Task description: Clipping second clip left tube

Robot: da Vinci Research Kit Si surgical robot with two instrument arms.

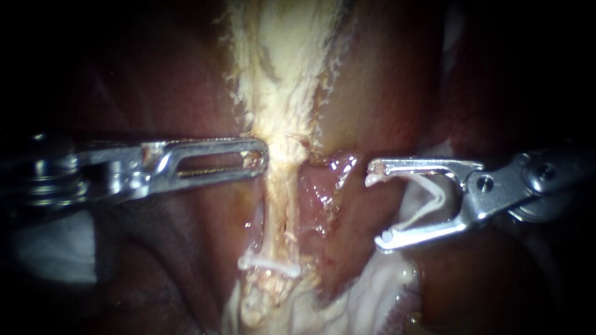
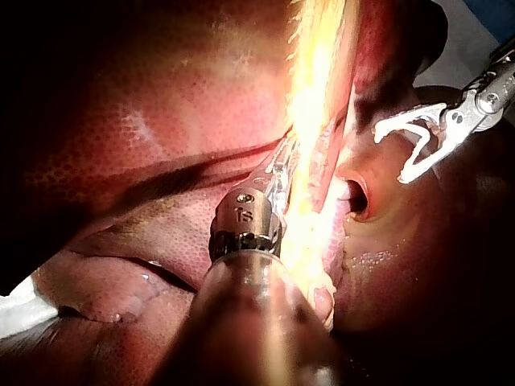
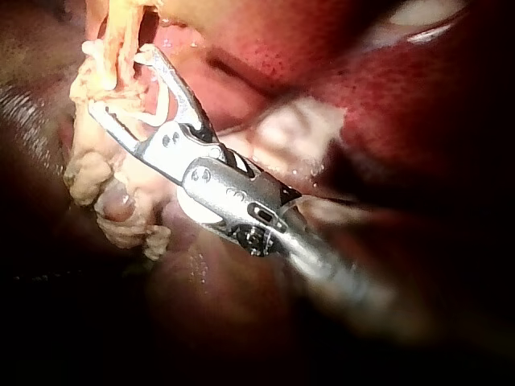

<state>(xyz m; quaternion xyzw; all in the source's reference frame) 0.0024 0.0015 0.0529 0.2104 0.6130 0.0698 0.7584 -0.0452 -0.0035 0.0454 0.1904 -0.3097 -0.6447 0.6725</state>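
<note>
left instrument (image 1: 264, 158): jaws closed together, tips pinched into the edge of the left tube (image 1: 279, 205), gripping it from the side.
right instrument (image 1: 377, 205): jaws spread wide, cradling an open white clip (image 1: 428, 198) that touches both; in the endoscope view, nothing else between the jaws.
left tube: pale strand running down the middle; one placed clip (image 1: 268, 265) crosses it low down.
step in hand: carrying the loaded clip across to the tube, i'd judge; not yet around it.
doing it well: pass both jaw tips fully beyond the strand, between the left instrument's grip and the placed clip. keep square to the tube and see the tips on the far side before squeezing. stay off the pink fold (image 1: 316, 186) beside it.
surface: wet, glistening liver (image 2: 161, 121) all round.
room: only a strip of pale cloth (image 2: 479, 40) at the edge.
</note>
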